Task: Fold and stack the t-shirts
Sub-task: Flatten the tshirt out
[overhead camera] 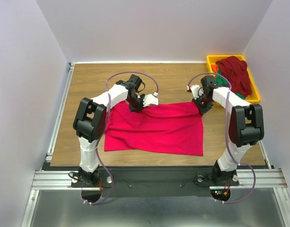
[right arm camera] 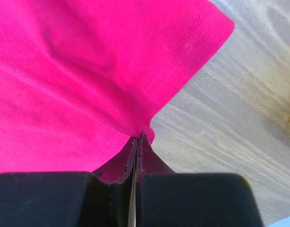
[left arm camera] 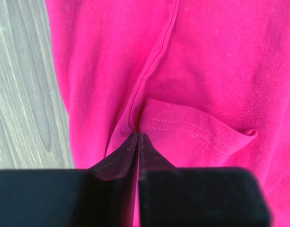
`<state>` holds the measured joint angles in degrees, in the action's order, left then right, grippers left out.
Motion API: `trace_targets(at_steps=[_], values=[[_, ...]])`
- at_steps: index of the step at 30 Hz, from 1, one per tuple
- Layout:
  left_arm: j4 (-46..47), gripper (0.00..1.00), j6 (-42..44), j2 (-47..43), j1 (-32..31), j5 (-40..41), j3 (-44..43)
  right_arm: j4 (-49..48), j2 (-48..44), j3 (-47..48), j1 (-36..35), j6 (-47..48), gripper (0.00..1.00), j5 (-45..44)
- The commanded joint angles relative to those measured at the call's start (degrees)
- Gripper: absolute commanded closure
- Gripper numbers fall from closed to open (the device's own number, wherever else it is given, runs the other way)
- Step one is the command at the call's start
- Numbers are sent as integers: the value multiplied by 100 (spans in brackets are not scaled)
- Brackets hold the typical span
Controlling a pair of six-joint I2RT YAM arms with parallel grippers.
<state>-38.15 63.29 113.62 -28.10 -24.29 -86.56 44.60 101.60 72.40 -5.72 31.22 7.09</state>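
Left gripper (left arm camera: 137, 138) is shut and empty just over the crimson-pink t-shirt (overhead camera: 156, 127), spread flat on the table (overhead camera: 88, 80); right gripper (right arm camera: 139, 138) nips its far right corner. That bite looks shallow, right at the tips, so an uneven pull could slip it free and skew the fold.

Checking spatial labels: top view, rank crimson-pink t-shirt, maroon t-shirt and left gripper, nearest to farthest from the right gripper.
1. Crimson-pink t-shirt, pinched in the right gripper.
2. Maroon t-shirt, in the yellow tray, far right.
3. Left gripper, at the shirt's far-left edge.
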Motion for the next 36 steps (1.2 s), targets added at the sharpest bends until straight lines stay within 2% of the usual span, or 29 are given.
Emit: trace_targets(at_steps=[1, 3, 6, 10, 11, 13, 17, 25, 31, 33, 34, 36], values=[[-148, 91, -79, -367, 330, -286, 8, 49, 88, 213, 114, -29, 99, 20], [-210, 96, -97, -507, 506, -409, -9, 40, 114, 257, 141, -29, 99, 20], [-324, 92, 69, -666, 621, -401, 43, 40, 105, 248, 150, -37, 100, 20], [-421, 68, 114, -605, 560, -488, 61, 49, 158, 292, 202, -177, 99, 99], [-456, 59, 105, -570, 534, -506, 52, 58, 193, 336, 229, -239, 99, 125], [-395, 52, 87, -534, 463, -541, 87, 66, 325, 476, 308, -432, 99, 222], [-272, 45, 78, -482, 314, -515, 140, 137, 518, 696, 334, -696, 99, 345], [-131, 45, 184, -262, 120, -322, 280, 233, 879, 1048, 369, -1101, 100, 354], [9, 48, 272, -323, 103, -41, 701, 234, 1177, 1373, 519, -1198, 99, 152], [97, 54, 263, -376, 111, -23, 781, 242, 1230, 1417, 545, -1189, 99, 161], [132, 66, 246, -393, 111, -23, 816, 234, 1248, 1435, 545, -1171, 100, 152], [159, 79, 167, -507, 129, -66, 808, 242, 1274, 1443, 545, -1145, 99, 152]])
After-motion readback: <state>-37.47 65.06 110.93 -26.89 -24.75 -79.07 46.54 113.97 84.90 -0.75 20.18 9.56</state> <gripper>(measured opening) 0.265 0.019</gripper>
